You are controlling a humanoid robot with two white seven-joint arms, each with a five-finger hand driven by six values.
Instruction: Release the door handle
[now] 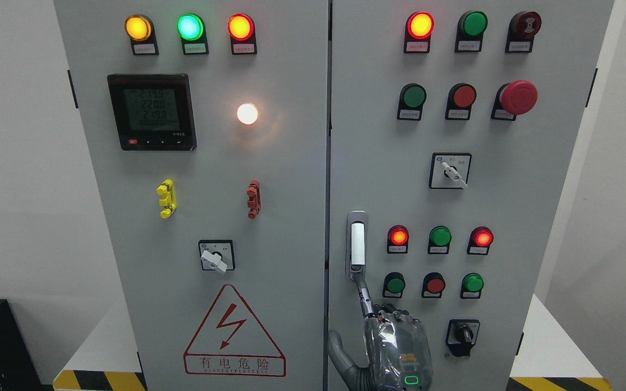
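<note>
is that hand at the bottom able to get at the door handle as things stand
Probably yes: the hand has one finger stretched up to the lower end of the door handle, and nothing lies between them. It belongs to my right arm.

One hand [394,347] rises from the bottom edge just below the door handle [357,245], back toward us. Its index finger [365,296] stretches up, the tip at the handle's lower end; the thumb splays left, other fingers curled.
</note>
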